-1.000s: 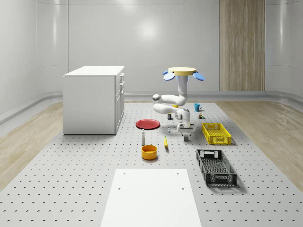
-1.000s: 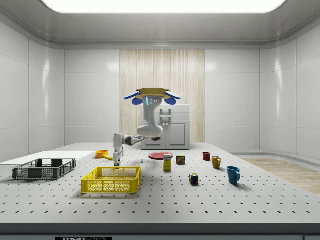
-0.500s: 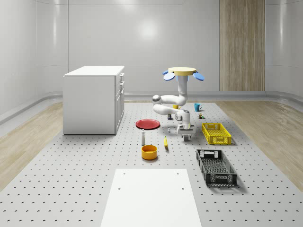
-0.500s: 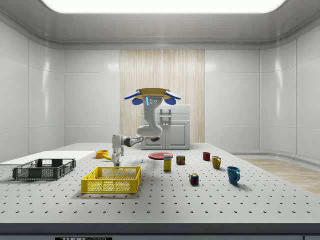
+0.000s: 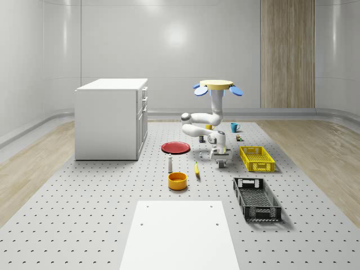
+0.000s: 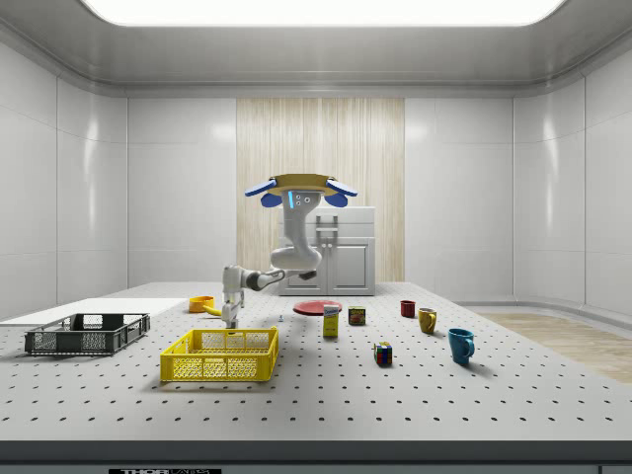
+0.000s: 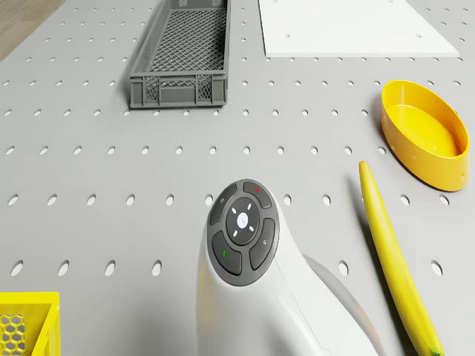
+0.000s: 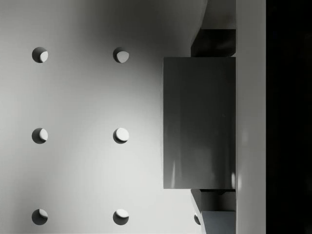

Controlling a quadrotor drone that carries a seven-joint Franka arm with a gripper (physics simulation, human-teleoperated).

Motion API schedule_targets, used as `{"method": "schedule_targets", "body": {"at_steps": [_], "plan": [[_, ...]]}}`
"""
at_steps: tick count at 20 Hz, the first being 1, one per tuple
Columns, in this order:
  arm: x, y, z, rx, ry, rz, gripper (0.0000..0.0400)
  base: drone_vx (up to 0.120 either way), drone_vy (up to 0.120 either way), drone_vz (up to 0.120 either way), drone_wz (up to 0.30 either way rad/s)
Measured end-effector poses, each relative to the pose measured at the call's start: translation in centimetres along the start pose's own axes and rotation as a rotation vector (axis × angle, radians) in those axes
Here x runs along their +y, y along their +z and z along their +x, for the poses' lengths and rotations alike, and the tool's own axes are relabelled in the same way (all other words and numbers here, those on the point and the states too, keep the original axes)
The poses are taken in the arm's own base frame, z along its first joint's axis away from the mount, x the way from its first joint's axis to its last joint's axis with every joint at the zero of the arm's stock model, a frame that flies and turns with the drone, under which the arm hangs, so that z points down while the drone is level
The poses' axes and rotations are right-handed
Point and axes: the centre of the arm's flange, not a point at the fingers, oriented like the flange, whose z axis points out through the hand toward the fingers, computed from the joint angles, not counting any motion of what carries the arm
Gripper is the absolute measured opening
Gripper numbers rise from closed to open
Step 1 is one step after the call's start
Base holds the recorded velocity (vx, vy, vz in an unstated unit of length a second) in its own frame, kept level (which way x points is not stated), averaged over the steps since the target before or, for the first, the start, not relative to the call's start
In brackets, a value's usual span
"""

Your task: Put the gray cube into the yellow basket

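In the whole-scene view the drone (image 5: pixel 217 85) hovers above the perforated floor (image 5: pixel 101 214), its arm bent down so the gripper (image 5: pixel 223 163) hangs just left of the yellow basket (image 5: pixel 257 158). The wrist view shows the gray cube (image 8: pixel 199 123) clamped between the gripper's fingers (image 8: pixel 214 43), lifted clear of the floor.

The perforated gray floor (image 5: pixel 84 214) carries a yellow basket (image 5: pixel 257 158), a black crate (image 5: pixel 256 198), a red plate (image 5: pixel 176 147) (center), a banana (image 5: pixel 197 169), a white cabinet (image 5: pixel 109 119).
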Motion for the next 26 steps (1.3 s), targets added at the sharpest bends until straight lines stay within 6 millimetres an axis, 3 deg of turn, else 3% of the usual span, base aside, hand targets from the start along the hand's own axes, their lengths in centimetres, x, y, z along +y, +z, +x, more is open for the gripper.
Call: {"method": "schedule_targets", "body": {"at_steps": [4, 10, 16, 21, 26], "plan": [[0.1, 0.0, -0.1, 0.0, 0.0, 0.0, 0.0267, 0.0, 0.0, 0.0, 0.0], [0.1, 0.0, -0.1, 0.0, 0.0, 0.0, 0.0254, 0.0, 0.0, 0.0, 0.0], [0.1, -1.9, -0.1, 0.0, 0.0, 0.0, 0.0251, 0.0, 0.0, 0.007, 0.0], [0.1, -3.6, -0.1, 0.0, 0.0, 0.0, 0.025, 0.0, 0.0, 0.12, 0.0], [0.1, -4.4, -0.1, 0.0, 0.0, 0.0, 0.025, -0.12, 0.112, 0.12, 0.0]]}}
